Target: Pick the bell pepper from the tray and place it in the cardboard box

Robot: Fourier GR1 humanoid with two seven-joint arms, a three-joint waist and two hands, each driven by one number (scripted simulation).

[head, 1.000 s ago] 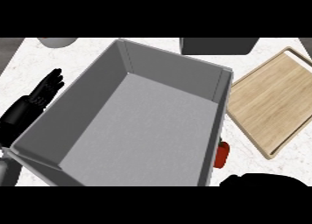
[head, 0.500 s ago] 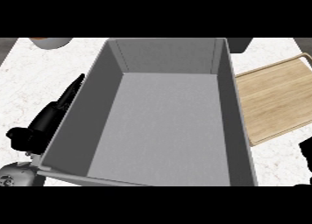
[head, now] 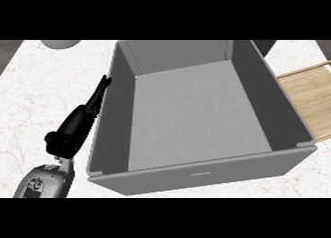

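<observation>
No bell pepper in view, prob light, smooth, slippery w/ firm skin, best cupped round its middle; left robot hand (head: 76,125) fingers straight beside grey box (head: 195,174), right one unseen

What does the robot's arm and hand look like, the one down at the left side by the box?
Only one arm shows. The left forearm is a rounded, light grey shell with small dark marks on it. It ends in a glossy black left hand, bulky at the wrist and narrowing into long, slim black fingers. No cables or sleeves show.
</observation>
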